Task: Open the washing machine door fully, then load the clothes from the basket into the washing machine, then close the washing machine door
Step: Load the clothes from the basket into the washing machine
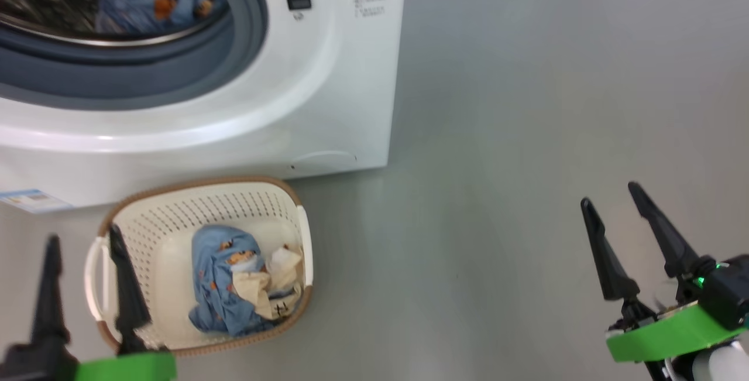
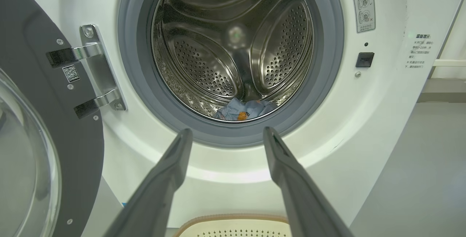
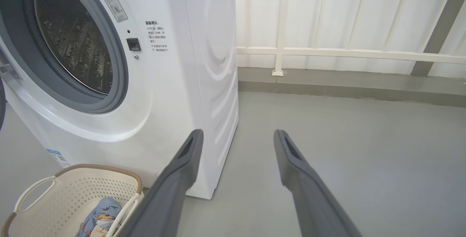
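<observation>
Closest to my cameras are the two grippers, each a pair of long, tapering dark fingers on a bright green mount. On the head feed the left gripper (image 1: 83, 233) sits near left, fingers spread wide with nothing between them, one finger crossing the basket's left handle side. The right gripper (image 1: 609, 194) is near right over bare floor, well apart from everything, likewise wide and empty.

The biggest thing I see is the washing machine (image 1: 327, 106), a glossy white box with a rounded front, standing far left on the smooth grey floor (image 1: 526, 106). Its door (image 2: 22, 29) is swung open to the left on a bright metal hinge (image 2: 98, 66), showing a dark inner rim and a bulge of clear glass. A thick grey-blue rubber seal (image 2: 329, 47) rings the polished steel drum (image 2: 204, 58), which is ribbed and dotted with small holes. One crumpled light blue garment (image 2: 244, 109) with orange marks lies at the drum's bottom front.

Just in front of the machine stands the basket (image 1: 164, 217); I cannot tell whether they touch. It is cream perforated plastic, rounded-rectangular, with a brown woven-look rim. The clothes (image 1: 222, 275) in it are bunched toward its right side, soft blue fabric with orange prints tangled with a cream piece (image 1: 287, 270). A small blue sticker (image 1: 32, 199) sits low on the machine's front.
</observation>
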